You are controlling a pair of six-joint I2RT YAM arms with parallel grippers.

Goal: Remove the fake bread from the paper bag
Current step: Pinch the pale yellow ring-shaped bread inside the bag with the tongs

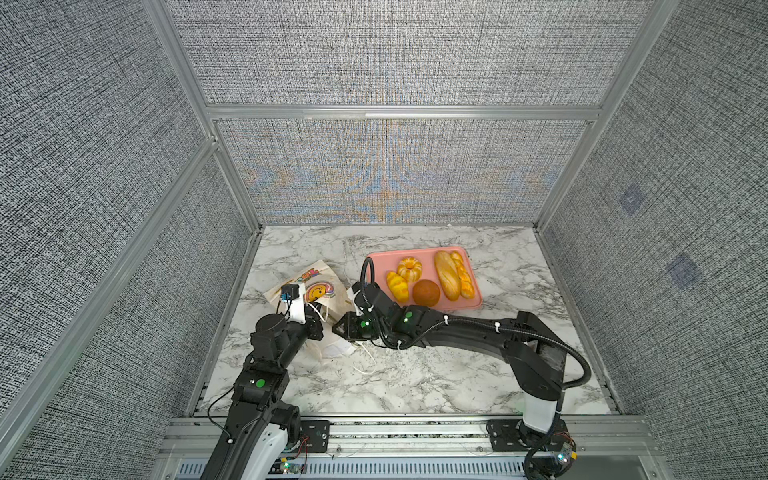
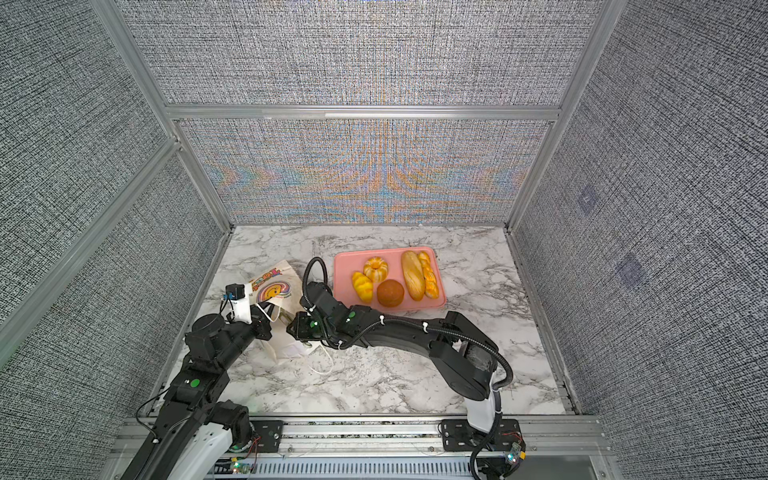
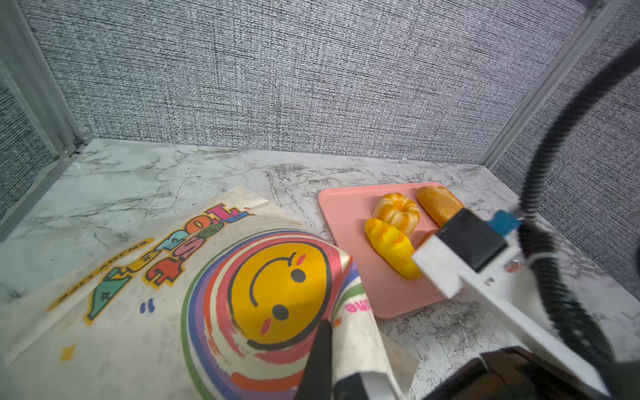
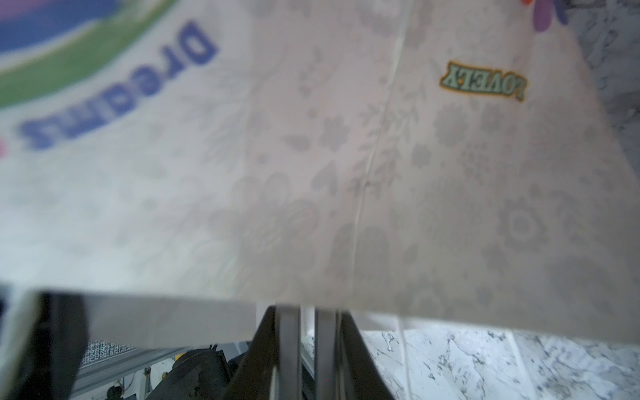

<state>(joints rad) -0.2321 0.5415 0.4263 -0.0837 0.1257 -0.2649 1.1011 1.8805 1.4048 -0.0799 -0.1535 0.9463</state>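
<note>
With the left gripper (image 3: pixel 331 348) clamped on the paper bag (image 1: pixel 316 291) and the right gripper (image 4: pixel 307 334) partly closed on its flowered edge, spread the mouth gently, lest paper tear.

the paper bag (image 4: pixel 346 173) is blurred across the right wrist view; its lower edge hides the tips of the right gripper (image 4: pixel 306 320).

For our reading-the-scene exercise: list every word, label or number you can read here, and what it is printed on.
"Dreams": blue, on the paper bag.
"LOVELY": green, same bag.
Colourful lettering beside the smiley face: upside down, not surely readable.
No numbers.
</note>
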